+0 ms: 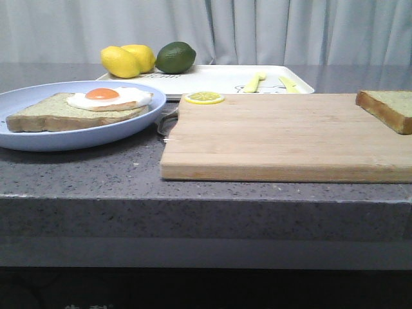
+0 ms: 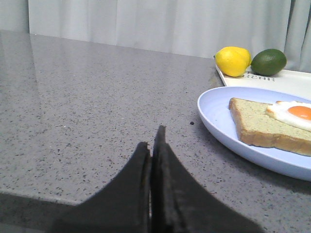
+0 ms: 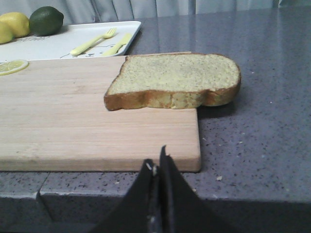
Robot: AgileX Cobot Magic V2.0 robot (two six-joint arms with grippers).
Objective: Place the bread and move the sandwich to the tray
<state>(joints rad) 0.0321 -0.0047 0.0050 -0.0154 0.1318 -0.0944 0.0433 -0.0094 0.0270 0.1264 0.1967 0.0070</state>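
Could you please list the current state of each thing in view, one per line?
bread: flat on the cutting board's corner, overhanging its edge, not held.
flatter slice: flat on the blue plate, fried egg on top, uncovered.
tray: holds the lemons and lime at one end, no sandwich.
cutting board: lemon slice at its back corner.
left gripper: jaws shut, empty.
right gripper: jaws shut, empty.
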